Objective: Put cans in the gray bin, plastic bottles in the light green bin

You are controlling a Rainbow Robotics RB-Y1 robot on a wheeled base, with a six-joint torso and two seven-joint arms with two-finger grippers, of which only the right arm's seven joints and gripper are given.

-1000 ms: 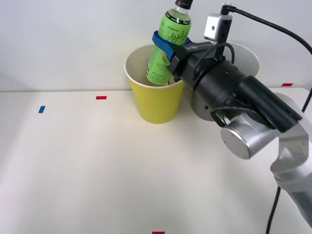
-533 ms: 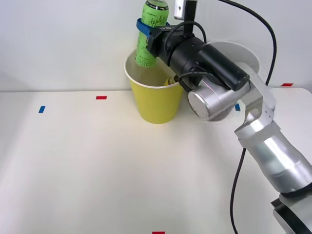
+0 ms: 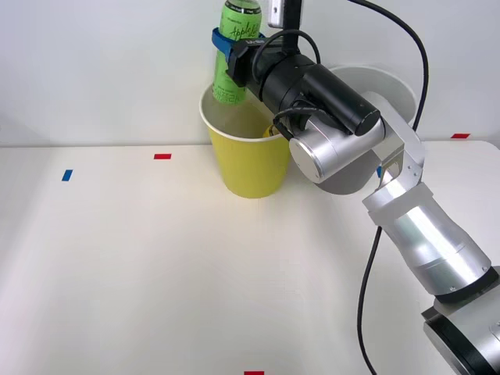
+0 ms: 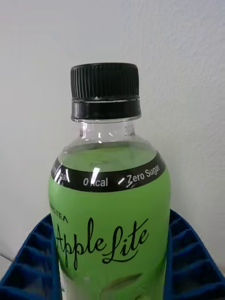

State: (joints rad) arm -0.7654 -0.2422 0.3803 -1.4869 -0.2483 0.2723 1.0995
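My right gripper point(image 3: 231, 56) is shut on the green plastic bottle point(image 3: 237, 47), holding it upright at the back of the light green bin point(image 3: 250, 168). In the right wrist view the plastic bottle point(image 4: 110, 220) has a black cap and an "Apple Lite" label, and the blue ribbed fingers point(image 4: 187, 262) press on both its sides. A yellowish object point(image 3: 273, 130) peeks out inside the light green bin by the arm. The gray bin point(image 3: 391, 82) stands to the right, mostly behind my arm. No cans are in view.
Both bins stand at the table's far edge against a white wall. Small red tape marks point(image 3: 162, 156) and a blue one point(image 3: 66, 175) dot the white table. A black cable point(image 3: 414, 55) loops over the arm.
The gripper has moved the green bottle to the left, from tilted with its base inside the light green bin to upright at the back of the bin. The arm has swung round.
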